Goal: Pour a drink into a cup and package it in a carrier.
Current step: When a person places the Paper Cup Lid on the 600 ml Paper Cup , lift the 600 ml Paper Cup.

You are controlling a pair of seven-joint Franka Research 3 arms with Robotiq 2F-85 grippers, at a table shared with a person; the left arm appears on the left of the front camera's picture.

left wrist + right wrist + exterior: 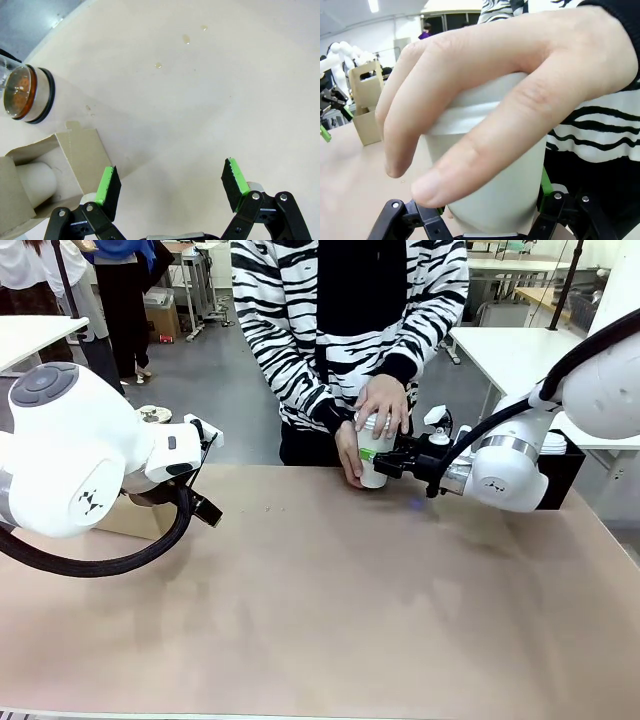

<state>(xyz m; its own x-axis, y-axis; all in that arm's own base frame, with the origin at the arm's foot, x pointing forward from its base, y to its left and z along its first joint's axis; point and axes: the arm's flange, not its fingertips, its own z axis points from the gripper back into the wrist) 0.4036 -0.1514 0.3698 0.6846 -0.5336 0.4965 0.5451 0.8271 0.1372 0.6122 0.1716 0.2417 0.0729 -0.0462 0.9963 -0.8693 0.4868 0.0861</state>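
Two pincers, left to right: my left gripper hangs wide open and empty above the table. The carrier is just beside one finger, and the drink stands in its carafe beyond. My right gripper is clamped on a white lidded cup, with a person's hand laid over its top.

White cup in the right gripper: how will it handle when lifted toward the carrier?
Likely squashy: the cup looks like thin paper, so the right gripper could dent it. Probably tippy if filled, being tall and narrow. The lid under the person's hand may limit spills.
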